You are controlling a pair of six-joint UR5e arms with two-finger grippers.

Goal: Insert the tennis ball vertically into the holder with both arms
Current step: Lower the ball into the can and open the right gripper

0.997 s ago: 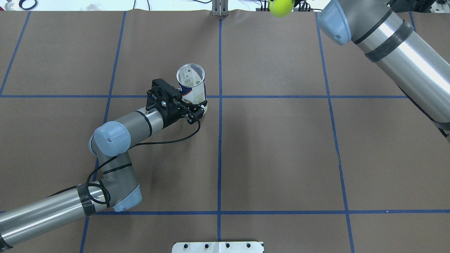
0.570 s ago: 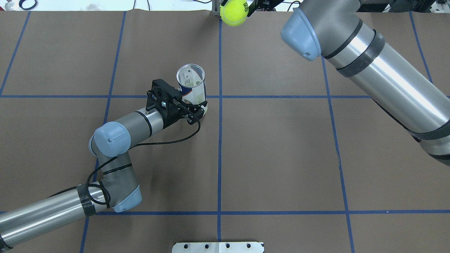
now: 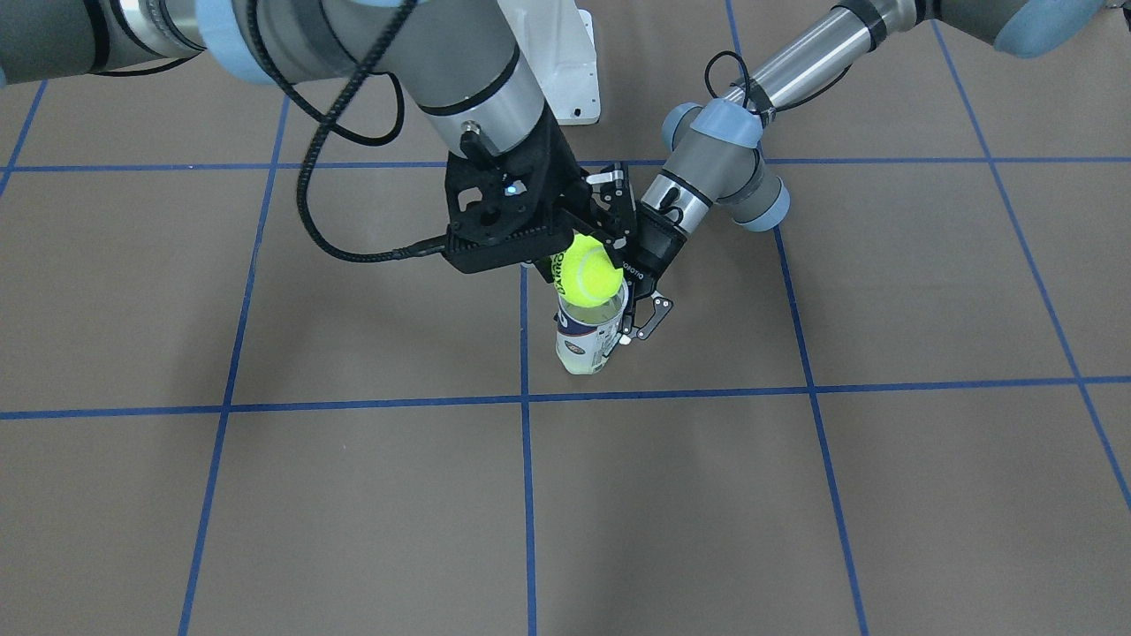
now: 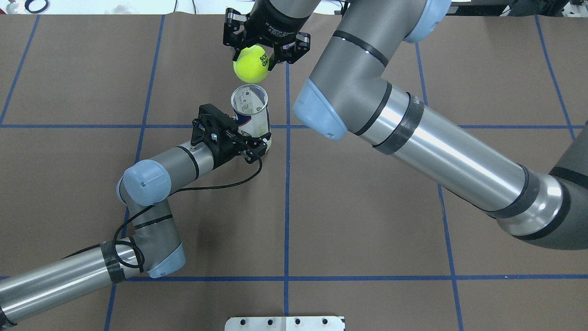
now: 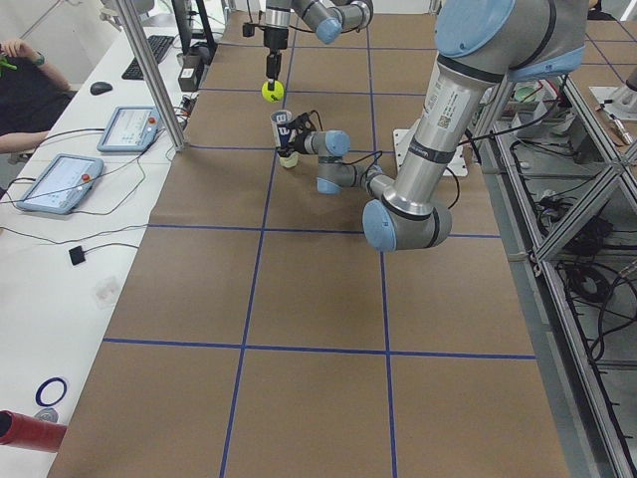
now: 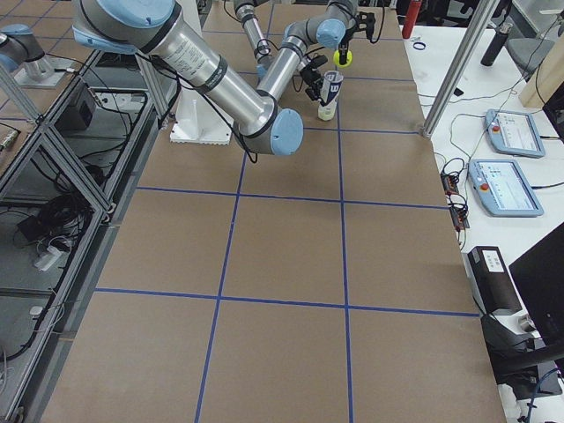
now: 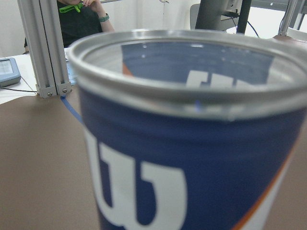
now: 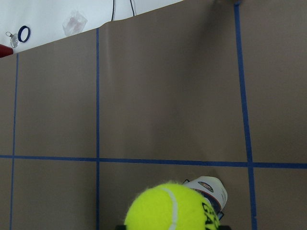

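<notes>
Across the table, front-facing view: the right gripper is clenched on the yellow tennis ball, which hangs over the open top of the holder. The left gripper grasps the holder around its middle. The holder stands upright on the brown table.
Overhead view: the ball shows just to the far side of the holder's rim, apart from it. The left arm comes in low from the near left. The right arm crosses from the right, high over the middle. A white plate sits at the near edge.
Left side view: there is a clear gap between ball and rim, and the ball is slightly far of the mouth. Two tablets lie on the side bench, with a person behind them.
Right side view: the holder is upright with its white "W" showing, and the ball is above its rim and a little far of it.
Left wrist view: the holder fills the frame, with a navy label, a white "W" and an open metal rim. A grey post stands at the far left.
Right wrist view: the ball is at the bottom edge. The holder's lower body peeks out to the right of the ball. Blue tape lines cross the table.
</notes>
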